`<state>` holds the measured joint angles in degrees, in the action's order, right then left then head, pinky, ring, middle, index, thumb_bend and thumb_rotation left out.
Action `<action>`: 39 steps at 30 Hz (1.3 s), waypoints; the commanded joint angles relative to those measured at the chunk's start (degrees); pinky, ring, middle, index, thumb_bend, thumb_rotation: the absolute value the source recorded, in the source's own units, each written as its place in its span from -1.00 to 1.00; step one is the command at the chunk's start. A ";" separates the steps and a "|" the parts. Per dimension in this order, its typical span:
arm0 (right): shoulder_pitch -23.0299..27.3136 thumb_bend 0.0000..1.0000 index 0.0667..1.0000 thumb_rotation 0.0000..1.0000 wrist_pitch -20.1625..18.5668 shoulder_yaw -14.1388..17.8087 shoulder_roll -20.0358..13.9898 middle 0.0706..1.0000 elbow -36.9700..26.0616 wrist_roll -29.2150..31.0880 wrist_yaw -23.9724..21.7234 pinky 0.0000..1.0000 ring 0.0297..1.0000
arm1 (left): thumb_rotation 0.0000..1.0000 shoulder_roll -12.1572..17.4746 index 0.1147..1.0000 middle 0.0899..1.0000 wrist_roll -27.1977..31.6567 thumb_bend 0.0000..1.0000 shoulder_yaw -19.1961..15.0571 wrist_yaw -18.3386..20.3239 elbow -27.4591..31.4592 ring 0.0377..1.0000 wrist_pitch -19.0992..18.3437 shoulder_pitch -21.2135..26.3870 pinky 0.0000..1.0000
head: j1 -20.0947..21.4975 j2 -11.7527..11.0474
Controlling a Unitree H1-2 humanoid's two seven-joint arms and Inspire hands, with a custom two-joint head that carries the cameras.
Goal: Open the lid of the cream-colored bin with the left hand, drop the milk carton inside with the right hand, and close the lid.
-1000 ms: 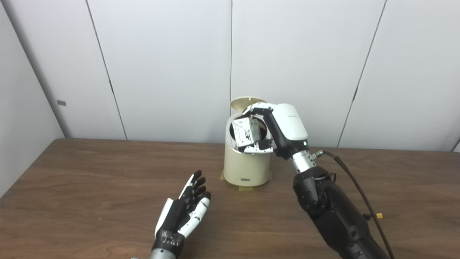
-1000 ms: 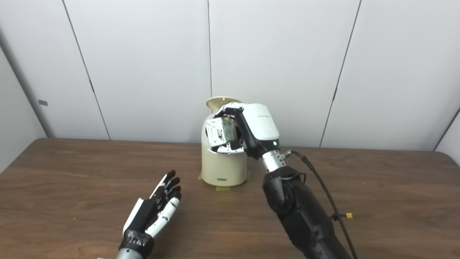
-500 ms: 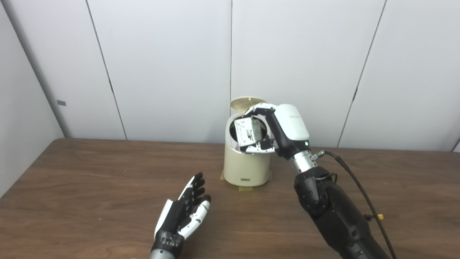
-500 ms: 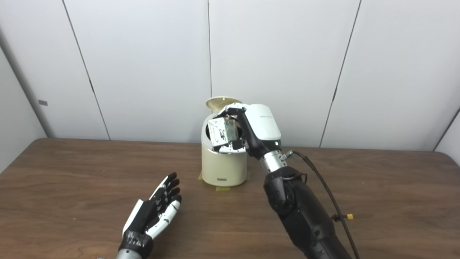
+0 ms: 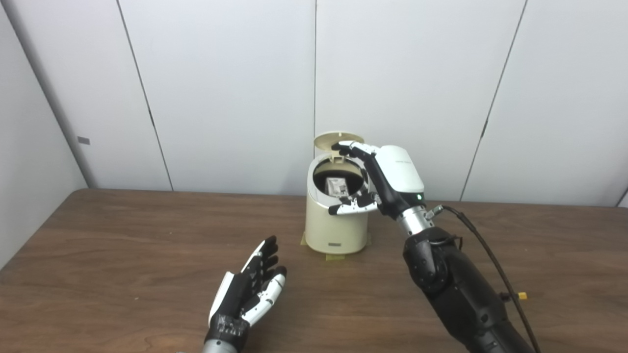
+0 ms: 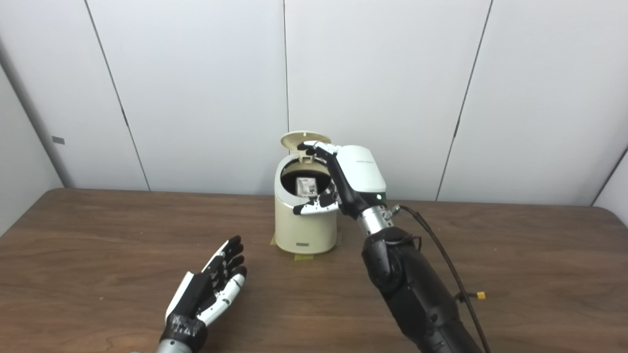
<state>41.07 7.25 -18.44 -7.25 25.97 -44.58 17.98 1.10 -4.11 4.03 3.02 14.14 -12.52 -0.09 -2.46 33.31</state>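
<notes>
Right hand [image 5: 380, 179] hangs over the mouth of the cream-colored bin [image 5: 336, 225], on the bin's right side. Its fingers [image 5: 349, 147] are partly open and its thumb [image 5: 349, 208] sticks out over the bin's front rim. It holds nothing. The milk carton [image 5: 336, 186] sits down inside the bin, and only its top shows in the dark hole. The lid [image 5: 338, 139] stands up at the back of the bin, wide open, and the fingertips of the right hand are just in front of it.

Left hand [image 5: 250, 291] is well apart from the bin, in front of it and to its left, low over the brown table [image 5: 122, 255]. Its palm faces right and its fingers are stretched out straight toward the bin. It holds nothing too.

Yellowish tape [image 5: 335, 256] peeks out from under the bin's bottom edge. A black cable [image 5: 483, 250] runs down from the right wrist, to the right of the bin.
</notes>
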 commanded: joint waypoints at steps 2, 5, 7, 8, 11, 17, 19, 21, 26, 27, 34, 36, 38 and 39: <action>2.74 0.73 0.31 -0.58 1.27 0.59 -0.31 0.34 -1.56 0.27 1.90 0.29 0.38 | -0.20 0.36 0.90 0.92 0.12 -0.64 0.09 0.32 2.19 0.92 0.90 1.25 0.93 | -0.06 0.07; 2.76 0.68 0.24 -0.62 2.31 0.52 -0.31 0.29 -1.15 0.19 3.17 0.27 0.35 | -0.13 0.41 0.89 0.93 0.73 -0.59 -0.19 0.40 2.00 0.92 1.16 1.32 0.93 | -0.03 0.19; 2.64 0.64 0.19 -0.66 3.32 0.76 -0.12 0.25 -0.84 0.68 4.19 0.24 0.31 | -0.16 0.35 0.89 0.92 1.55 -0.57 -0.50 0.48 1.48 0.91 1.82 1.37 0.89 | 0.32 -0.13; 2.46 0.63 0.16 -0.68 4.07 1.05 0.07 0.23 -0.80 1.15 5.03 0.22 0.29 | -0.16 0.35 0.89 0.92 1.90 -0.56 -0.62 0.53 1.23 0.91 2.19 1.38 0.89 | 0.36 -0.30; 1.20 0.11 -0.07 -0.94 6.18 3.53 1.70 -0.06 -1.79 5.15 7.17 -0.05 0.00 | -0.17 0.48 0.89 0.90 2.45 -0.50 -0.84 0.46 0.86 0.90 2.89 1.39 0.88 | 0.65 -0.48; -1.97 0.04 -0.03 -1.00 3.42 8.78 4.33 -0.13 -6.99 12.91 4.30 -0.28 -0.20 | -0.13 0.51 0.91 0.90 2.92 -0.44 -1.19 0.24 0.68 0.88 3.03 1.38 0.85 | 0.95 -1.22; -2.85 0.04 -0.02 -1.00 1.99 9.46 4.51 -0.13 -8.61 13.43 3.57 -0.31 -0.22 | -0.15 0.57 0.91 0.90 2.99 -0.44 -1.27 0.29 0.54 0.88 3.28 1.30 0.84 | 1.20 -1.38; -3.90 0.04 -0.01 -1.00 1.41 10.27 4.80 -0.14 -10.22 14.79 2.93 -0.31 -0.24 | -0.15 0.63 0.92 0.90 3.23 -0.46 -1.40 0.42 0.43 0.87 3.48 1.17 0.81 | 1.40 -1.57; -7.39 0.04 -0.05 -1.00 -1.18 12.42 5.42 -0.10 -14.94 18.07 1.10 -0.25 -0.22 | -0.19 0.80 0.91 0.91 4.01 -0.49 -1.85 0.66 0.18 0.88 3.54 1.03 0.79 | 1.70 -1.75; -8.28 0.04 -0.06 -1.00 -2.06 13.00 5.59 -0.10 -16.12 19.19 0.46 -0.26 -0.21 | -0.19 0.85 0.91 0.91 4.10 -0.50 -1.90 0.63 0.25 0.88 3.36 1.01 0.80 | 1.71 -1.74; -16.87 0.05 -0.11 -1.00 -11.61 17.78 6.77 -0.11 -27.36 28.02 -5.38 -0.17 -0.11 | -0.13 -0.24 0.90 0.91 8.33 -0.51 -4.28 0.08 -0.39 0.90 1.97 1.49 0.91 | 1.89 -1.90; -19.73 0.04 -0.10 -1.00 -13.90 19.06 6.96 -0.09 -30.10 30.62 -6.66 -0.17 -0.13 | -0.08 -0.88 0.91 0.92 10.48 -0.48 -5.31 0.01 -0.19 0.92 1.49 1.89 0.91 | 1.78 -2.11; -22.57 0.03 -0.04 -1.00 -17.38 21.33 7.89 -0.09 -33.03 37.11 -9.08 -0.14 -0.17 | -0.04 -1.20 0.93 0.93 12.31 -0.42 -6.48 -0.12 -0.11 0.92 0.83 2.73 0.92 | 1.83 -1.87; -24.01 0.04 -0.05 -0.99 -19.37 22.39 8.30 -0.11 -34.50 40.50 -10.37 -0.11 -0.08 | 0.01 -1.24 0.93 0.94 13.25 -0.43 -7.15 -0.24 -0.20 0.93 0.25 3.53 0.93 | 1.81 -1.82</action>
<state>16.34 -10.53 3.20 0.16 -5.50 -8.20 9.25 0.13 7.47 -2.63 2.79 13.10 -12.73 0.25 -0.62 31.38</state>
